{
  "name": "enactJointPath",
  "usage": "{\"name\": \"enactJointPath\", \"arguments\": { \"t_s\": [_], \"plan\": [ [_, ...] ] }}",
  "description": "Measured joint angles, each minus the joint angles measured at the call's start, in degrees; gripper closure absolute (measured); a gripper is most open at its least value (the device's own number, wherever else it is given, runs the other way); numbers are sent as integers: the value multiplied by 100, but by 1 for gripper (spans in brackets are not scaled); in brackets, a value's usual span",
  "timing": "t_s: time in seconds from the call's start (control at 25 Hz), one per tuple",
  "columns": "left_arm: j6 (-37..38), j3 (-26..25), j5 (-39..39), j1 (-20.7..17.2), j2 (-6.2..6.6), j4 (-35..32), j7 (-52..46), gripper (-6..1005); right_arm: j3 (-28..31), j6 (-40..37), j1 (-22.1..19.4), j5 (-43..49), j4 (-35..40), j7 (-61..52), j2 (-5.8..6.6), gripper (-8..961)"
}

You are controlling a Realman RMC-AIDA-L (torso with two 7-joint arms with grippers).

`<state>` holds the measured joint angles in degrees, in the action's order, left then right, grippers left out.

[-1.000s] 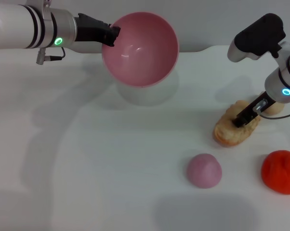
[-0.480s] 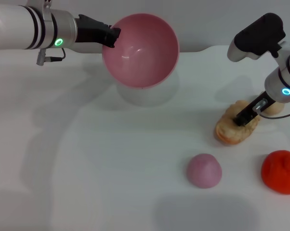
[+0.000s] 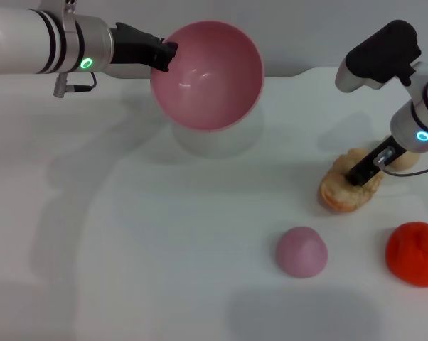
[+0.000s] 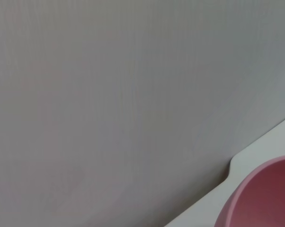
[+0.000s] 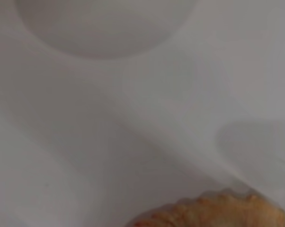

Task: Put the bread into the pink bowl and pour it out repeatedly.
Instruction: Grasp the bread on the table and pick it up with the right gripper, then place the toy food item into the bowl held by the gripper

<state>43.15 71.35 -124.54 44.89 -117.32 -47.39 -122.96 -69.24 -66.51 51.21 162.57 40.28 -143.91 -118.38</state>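
Right wrist view: only the top edge of the bread (image 5: 213, 213) is showing, the rest cut off. Head view: right gripper (image 3: 362, 172) is pinching the bread (image 3: 345, 190) on the table (image 3: 164, 249); the loaf has shifted slightly rightward. Left gripper (image 3: 164, 53) is clamping the pink bowl (image 3: 207, 74) rim, still holding it tilted above the table, unchanged.

Glossy pink bowl (image 3: 208, 74), tan ridged bread (image 3: 340, 192), red-orange lump (image 3: 414, 253), white table (image 3: 164, 241).

Bowl (image 3: 207, 74) far left; bread (image 3: 348, 186) right; dome (image 3: 301, 251) nearer, between.
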Motion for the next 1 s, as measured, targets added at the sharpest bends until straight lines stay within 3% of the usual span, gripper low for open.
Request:
{"name": "enactJointPath", "arguments": {
  "t_s": [0.44,1.0],
  "plan": [
    [-30,0,0,-6,0,3,0,953,-2,32,-182,-13,272,29,-32,734],
    [-42,-136,0,-52,17,32,0,952,0,249,-857,-492,2673,66,-51,754]
  ]
}}
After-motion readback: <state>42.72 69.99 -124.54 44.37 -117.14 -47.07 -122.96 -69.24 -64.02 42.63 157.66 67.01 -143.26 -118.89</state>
